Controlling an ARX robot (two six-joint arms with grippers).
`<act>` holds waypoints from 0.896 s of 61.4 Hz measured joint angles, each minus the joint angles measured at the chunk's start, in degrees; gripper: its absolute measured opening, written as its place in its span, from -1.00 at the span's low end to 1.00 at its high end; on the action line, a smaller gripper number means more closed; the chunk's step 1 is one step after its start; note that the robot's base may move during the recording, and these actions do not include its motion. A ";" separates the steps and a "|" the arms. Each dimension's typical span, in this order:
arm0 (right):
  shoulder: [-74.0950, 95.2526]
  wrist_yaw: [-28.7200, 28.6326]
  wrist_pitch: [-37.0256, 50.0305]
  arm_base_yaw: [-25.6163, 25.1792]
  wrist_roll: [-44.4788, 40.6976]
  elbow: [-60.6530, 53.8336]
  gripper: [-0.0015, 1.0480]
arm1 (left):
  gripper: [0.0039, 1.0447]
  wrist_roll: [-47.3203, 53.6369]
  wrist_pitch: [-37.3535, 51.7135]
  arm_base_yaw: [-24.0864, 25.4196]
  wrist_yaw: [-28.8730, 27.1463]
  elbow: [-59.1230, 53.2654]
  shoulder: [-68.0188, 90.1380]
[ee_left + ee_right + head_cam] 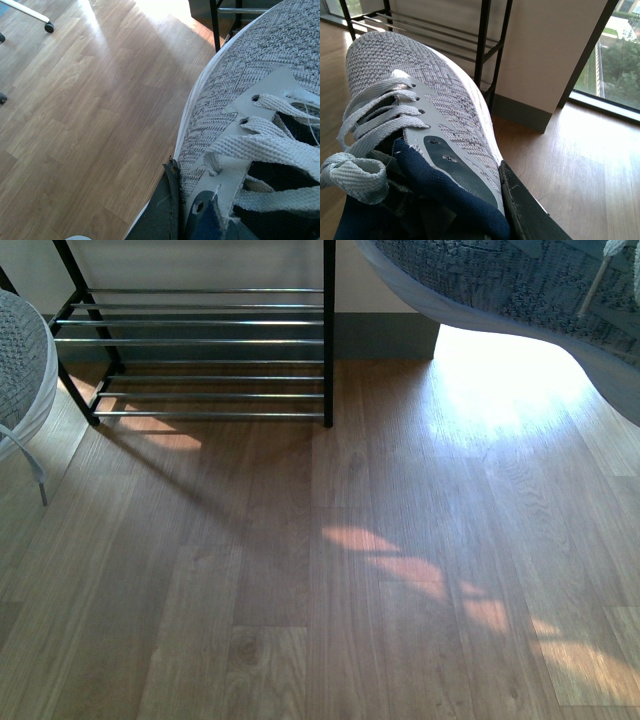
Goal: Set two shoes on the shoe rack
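Each gripper is shut on a grey knit sneaker with a white sole. The left gripper [181, 200] clamps the side wall of its sneaker [240, 85]; that shoe shows at the front view's left edge [20, 360], held off the floor beside the rack. The right gripper [495, 195] clamps the collar side of the other sneaker [395, 70]; its navy lining [435, 185] shows. That shoe fills the front view's top right [500, 285], held high. The shoe rack [205, 340], black frame with chrome rods, stands at the back left, its visible tiers bare. The blue slides are out of view.
Wood plank floor [330, 570] spreads in front of the rack, with sun patches. A wall with dark skirting [385, 335] runs behind. A window [615, 55] shows in the right wrist view. A castor leg [47, 26] stands on the floor in the left wrist view.
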 joint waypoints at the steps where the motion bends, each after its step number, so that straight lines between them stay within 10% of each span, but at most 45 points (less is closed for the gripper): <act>1: 0.00 -0.02 0.00 0.00 0.00 -0.02 -0.97 | -0.98 0.00 0.00 0.00 0.00 0.00 0.00; 55: 0.07 0.42 0.00 -0.11 0.00 -0.07 -0.97 | -0.98 0.02 0.00 -0.17 0.46 0.02 0.00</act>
